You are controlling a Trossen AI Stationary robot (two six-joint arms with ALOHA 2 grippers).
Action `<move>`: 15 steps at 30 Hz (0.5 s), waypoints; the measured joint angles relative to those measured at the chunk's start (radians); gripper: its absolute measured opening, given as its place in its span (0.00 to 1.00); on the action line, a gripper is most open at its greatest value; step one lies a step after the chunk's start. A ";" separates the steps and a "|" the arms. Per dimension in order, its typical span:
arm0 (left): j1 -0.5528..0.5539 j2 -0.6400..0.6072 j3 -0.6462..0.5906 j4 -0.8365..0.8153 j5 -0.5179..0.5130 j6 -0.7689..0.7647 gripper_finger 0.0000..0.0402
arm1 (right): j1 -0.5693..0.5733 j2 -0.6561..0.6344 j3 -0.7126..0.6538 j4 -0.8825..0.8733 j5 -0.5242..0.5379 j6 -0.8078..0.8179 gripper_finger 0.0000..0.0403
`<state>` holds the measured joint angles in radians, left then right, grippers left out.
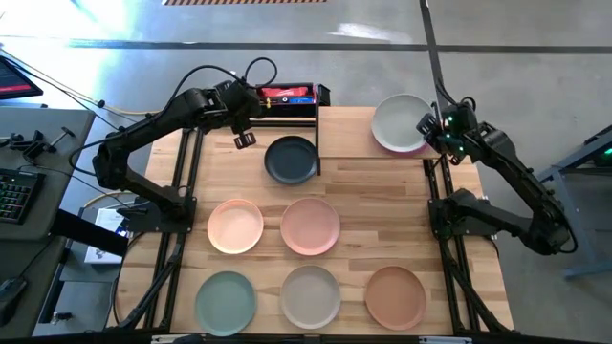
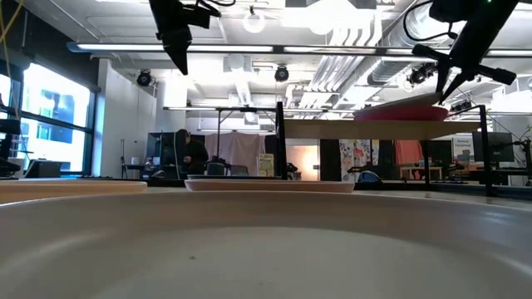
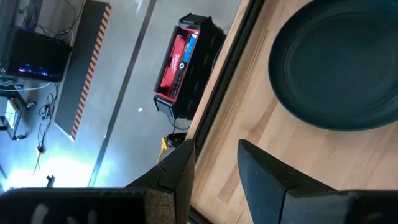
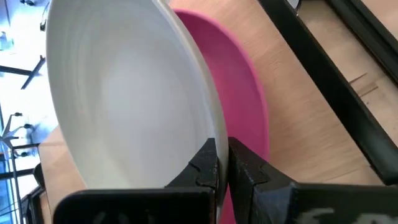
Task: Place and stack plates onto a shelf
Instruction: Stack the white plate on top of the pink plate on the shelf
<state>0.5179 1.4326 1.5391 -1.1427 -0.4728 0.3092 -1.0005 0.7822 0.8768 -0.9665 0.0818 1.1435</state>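
The high view looks straight down on the whole counter [image 1: 449, 205]. The low view sits at counter height, close behind a plate rim [image 2: 266, 208], facing the room. Each wrist view looks closely past its own fingers [image 3: 261, 171]; left wrist and high views share the charcoal plate [image 1: 291, 160].

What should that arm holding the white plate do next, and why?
Probably lower it a little and let go. The right gripper pinches the white-grey plate by its rim, tilted over the magenta plate already on the shelf. Setting it flat there would stack the two. The left gripper waits open beside the charcoal plate.
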 joint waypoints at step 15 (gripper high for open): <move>0.000 0.000 0.000 0.000 0.000 0.008 0.28 | 0.000 -0.004 0.000 0.002 0.071 -0.027 0.00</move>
<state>0.5179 1.4326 1.5391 -1.1431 -0.4728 0.3172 -1.0008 0.7779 0.8768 -0.9645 0.1525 1.1162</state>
